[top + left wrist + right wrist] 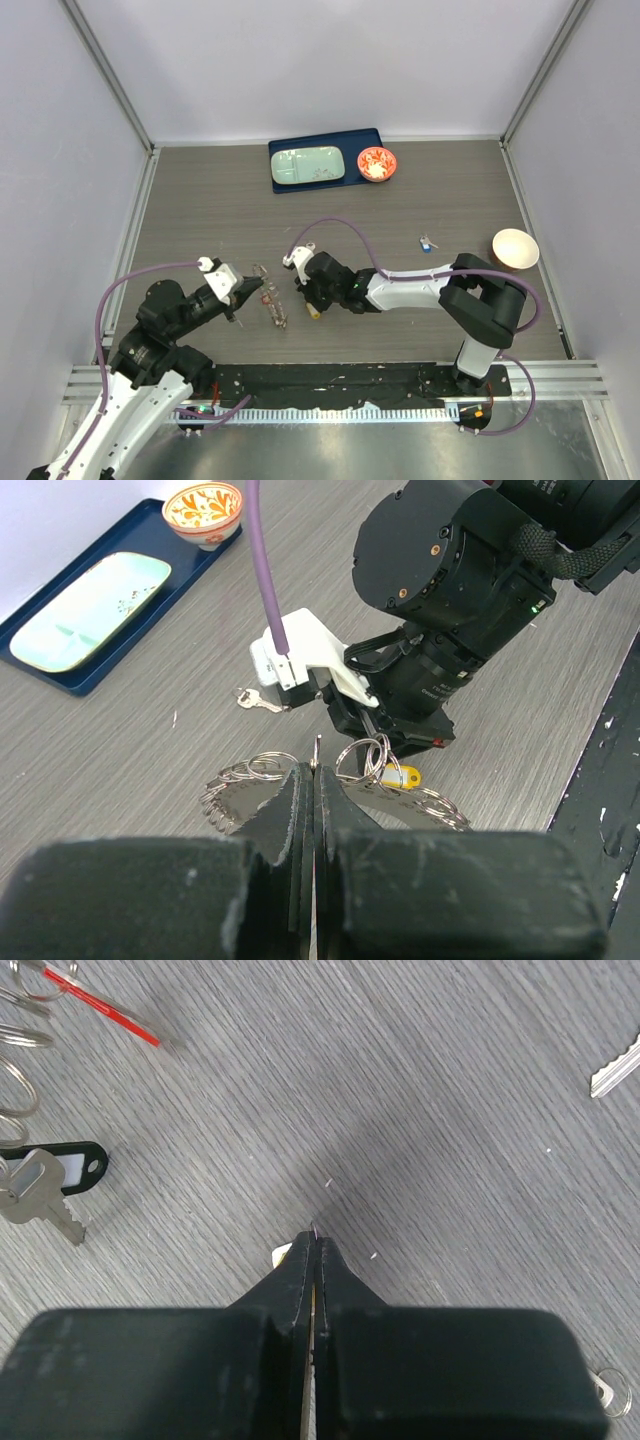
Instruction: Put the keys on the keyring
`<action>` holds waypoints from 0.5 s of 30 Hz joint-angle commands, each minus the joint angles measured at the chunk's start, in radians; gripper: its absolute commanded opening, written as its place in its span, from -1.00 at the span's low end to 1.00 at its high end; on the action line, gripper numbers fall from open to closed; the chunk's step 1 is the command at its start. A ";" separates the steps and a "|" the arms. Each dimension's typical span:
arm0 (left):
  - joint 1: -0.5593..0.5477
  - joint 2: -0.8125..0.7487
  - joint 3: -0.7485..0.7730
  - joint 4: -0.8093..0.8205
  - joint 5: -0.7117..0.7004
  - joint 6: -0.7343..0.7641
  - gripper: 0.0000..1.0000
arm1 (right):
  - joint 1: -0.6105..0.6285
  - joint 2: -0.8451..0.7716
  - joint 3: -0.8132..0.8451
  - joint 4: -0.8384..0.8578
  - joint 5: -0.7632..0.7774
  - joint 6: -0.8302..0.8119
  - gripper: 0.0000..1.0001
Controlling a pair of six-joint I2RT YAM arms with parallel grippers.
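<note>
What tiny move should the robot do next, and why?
Probably slide the right pincer a little toward the left pincer, which is pinched shut on a thin wire of the keyring. The yellow key lies close beside that ring, just under the right pincer, so a short nudge might bring them together.

Right end effector [313,1250] at bottom centre, black fingers [292,1285] pressed together. Thin metal piece [314,1232] pinched edge-on between them, point just proud of tips. Small pale yellowish bit [283,1253] just left of tips; identity unclear. Grey wood-grain tabletop [420,1160] fills frame. Upper left: part of keyring [15,1070] with wire loops, red strip [110,1012], black tag [70,1165], silver key [38,1198]. Right edge, upper: key blade [615,1065]. Lower right corner: small wire ring [612,1390].
</note>
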 commanded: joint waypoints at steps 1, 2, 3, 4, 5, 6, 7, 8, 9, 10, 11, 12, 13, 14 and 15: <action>-0.001 0.004 0.010 0.089 0.029 0.005 -1.00 | 0.006 -0.037 0.007 0.035 0.020 -0.021 -0.98; -0.003 0.007 0.011 0.089 0.031 0.005 -1.00 | 0.006 -0.046 0.004 0.035 0.020 -0.031 -0.99; -0.003 0.009 0.011 0.089 0.036 0.004 -1.00 | 0.005 -0.055 0.001 0.038 0.018 -0.038 -0.99; -0.001 0.010 0.011 0.090 0.043 0.005 -1.00 | 0.006 -0.076 -0.005 0.039 0.017 -0.047 -0.98; -0.001 0.015 0.011 0.094 0.048 0.002 -1.00 | 0.006 -0.089 -0.008 0.041 0.013 -0.065 -0.98; -0.001 0.016 0.013 0.095 0.054 0.001 -1.00 | 0.005 -0.104 -0.012 0.042 0.013 -0.077 -0.99; -0.003 0.019 0.013 0.098 0.065 0.002 -1.00 | 0.006 -0.116 -0.021 0.045 0.010 -0.085 -0.98; -0.001 0.033 0.016 0.100 0.074 0.002 -1.00 | 0.006 -0.145 -0.025 0.050 0.007 -0.085 -0.98; -0.001 0.042 0.019 0.101 0.083 0.002 -1.00 | 0.005 -0.161 -0.031 0.062 0.003 -0.144 -0.99; -0.001 0.050 0.023 0.104 0.091 0.004 -1.00 | 0.006 -0.178 -0.050 0.070 0.001 -0.163 -0.99; -0.001 0.058 0.026 0.104 0.104 0.005 -1.00 | 0.006 -0.216 -0.058 0.079 0.004 -0.183 -0.99; -0.003 0.076 0.034 0.107 0.111 0.005 -1.00 | 0.005 -0.234 -0.065 0.088 0.010 -0.220 -0.98; -0.001 0.082 0.036 0.115 0.118 0.007 -1.00 | 0.005 -0.257 -0.077 0.091 0.013 -0.241 -0.99; -0.001 0.090 0.039 0.120 0.134 0.008 -1.00 | 0.005 -0.279 -0.082 0.093 0.023 -0.258 -0.99; -0.001 0.102 0.043 0.124 0.141 0.007 -1.00 | 0.005 -0.326 -0.087 0.097 0.023 -0.274 -0.99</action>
